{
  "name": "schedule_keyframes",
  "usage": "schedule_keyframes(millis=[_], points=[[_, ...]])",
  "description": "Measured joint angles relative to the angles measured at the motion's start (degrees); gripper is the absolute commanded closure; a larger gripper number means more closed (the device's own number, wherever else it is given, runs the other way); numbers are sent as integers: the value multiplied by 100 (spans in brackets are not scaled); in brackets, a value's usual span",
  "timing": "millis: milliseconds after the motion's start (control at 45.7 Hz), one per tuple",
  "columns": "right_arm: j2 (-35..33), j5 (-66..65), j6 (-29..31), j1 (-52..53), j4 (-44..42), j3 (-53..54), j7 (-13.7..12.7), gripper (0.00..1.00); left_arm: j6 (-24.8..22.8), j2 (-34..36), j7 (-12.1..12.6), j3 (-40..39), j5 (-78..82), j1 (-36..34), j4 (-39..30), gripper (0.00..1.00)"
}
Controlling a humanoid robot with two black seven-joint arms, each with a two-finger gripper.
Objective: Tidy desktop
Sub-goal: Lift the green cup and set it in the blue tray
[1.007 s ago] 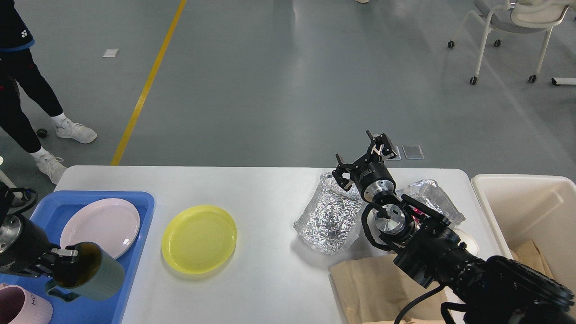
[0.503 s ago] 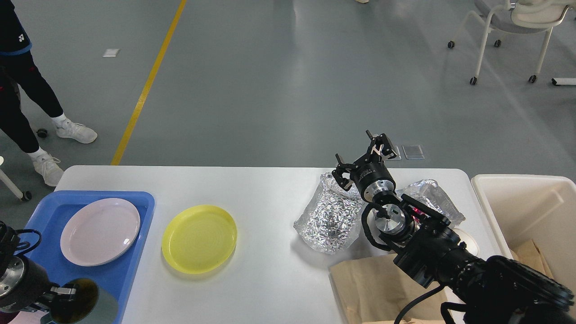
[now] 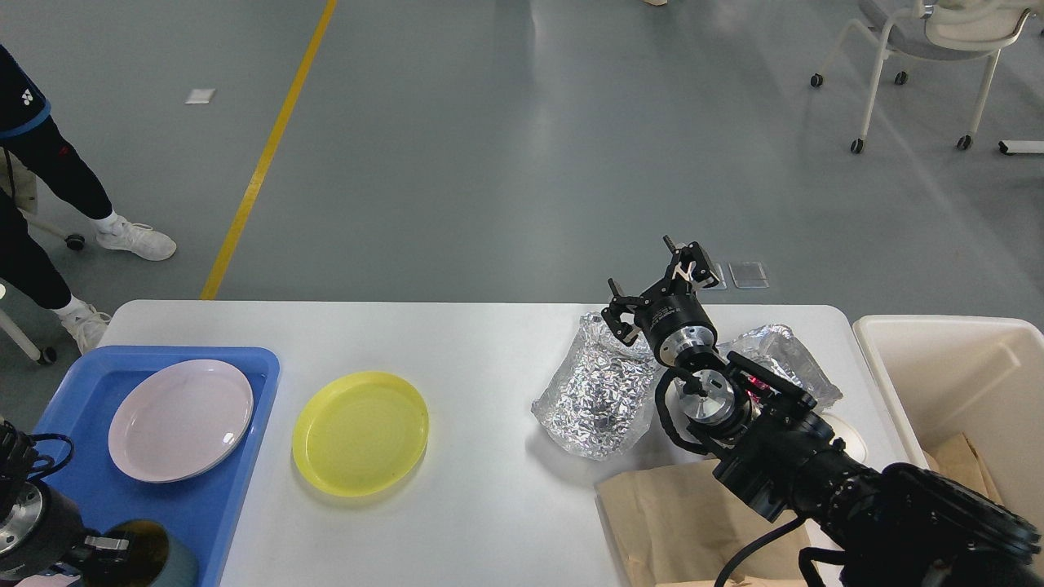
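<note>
grey floor lies beyond the desktop (image 3: 489, 342), which fills the near view. its yellow plate (image 3: 360, 432) sits left of crumpled foil (image 3: 602, 399). right gripper (image 3: 662, 275) hovers spread wide above the foil; left gripper (image 3: 106, 554) releases a dark cup (image 3: 155, 558) on the blue tray (image 3: 183, 509).

We see a blue tray (image 3: 236, 497) at the left with a pale pink plate (image 3: 181, 420) lying in it and a dark green cup (image 3: 151, 558) at its near edge. Just beside the tray lies a yellow plate (image 3: 360, 432). Further right sit two crumpled foil containers (image 3: 599, 399), a brown paper bag (image 3: 669, 522) near them, and a cream bin (image 3: 962, 383) past the edge. On the floor beyond we see a yellow line (image 3: 265, 155), a person's legs (image 3: 49, 187) and a wheeled chair (image 3: 930, 49).
</note>
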Motion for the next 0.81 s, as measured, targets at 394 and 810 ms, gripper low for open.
schedule_keyframes(millis=[394,810], points=[[0,0,0,-1,1,0,0,0,-101,69,-5,82,0,-48,106,4],[0,0,0,-1,-8,0,0,0,-2599,508,-262,450,1,-2635,191,4]])
